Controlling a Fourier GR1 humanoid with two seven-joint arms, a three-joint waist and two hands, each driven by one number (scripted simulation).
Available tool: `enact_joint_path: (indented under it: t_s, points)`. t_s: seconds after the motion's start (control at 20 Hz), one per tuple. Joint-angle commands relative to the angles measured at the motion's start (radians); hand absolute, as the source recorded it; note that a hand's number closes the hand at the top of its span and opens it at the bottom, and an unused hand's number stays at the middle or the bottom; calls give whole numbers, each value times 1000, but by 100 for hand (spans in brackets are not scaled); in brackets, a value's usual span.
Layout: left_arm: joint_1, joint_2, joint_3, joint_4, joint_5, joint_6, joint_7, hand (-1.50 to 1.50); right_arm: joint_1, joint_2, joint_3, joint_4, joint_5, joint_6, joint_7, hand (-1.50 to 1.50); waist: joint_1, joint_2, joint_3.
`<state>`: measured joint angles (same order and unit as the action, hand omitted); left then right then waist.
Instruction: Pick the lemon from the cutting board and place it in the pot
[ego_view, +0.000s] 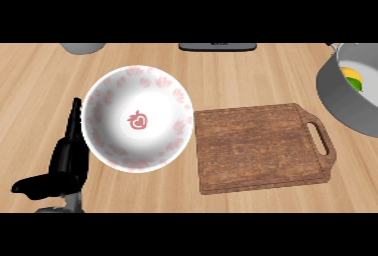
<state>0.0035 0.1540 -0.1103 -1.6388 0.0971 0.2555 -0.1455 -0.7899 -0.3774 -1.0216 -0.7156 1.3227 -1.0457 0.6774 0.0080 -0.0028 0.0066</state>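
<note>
At the right edge of the head view, the grey pot (347, 102) stands partly out of frame, and the lemon (353, 76) lies inside it, yellow with a green patch showing. The wooden cutting board (258, 147) sits on the counter (244, 75) just left of the pot, its handle toward the pot. Beside the board, touching its left edge, is a white bowl (138, 119) with pink strawberry marks. The left hand (63, 160) rests at the bowl's left rim, fingers straight and pointing up, thumb out, holding nothing. The right hand does not show.
</note>
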Motion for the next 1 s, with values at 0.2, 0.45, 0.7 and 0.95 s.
enact_joint_path:
  t_s: [0.2, 0.45, 0.7, 0.95]
  points:
    - [9, 2, -2, 32, 11, -39, 29, 0, 170, 106, 81, -232, -231, -116, -127, -150, -17, -1, -6]
    - [-28, -9, -7, -2, -8, -16, 96, 0, 301, 227, 132, -474, -217, -81, -92, -150, -21, -3, -7]
    - [56, -31, -27, -24, -11, -34, 51, 0, 430, 298, 143, -685, -197, -2, -31, -150, -15, -2, -8]
    - [-8, -48, -39, -5, -53, -7, 80, 0, 535, 320, 144, -836, -247, -20, -24, -150, -17, 0, -7]
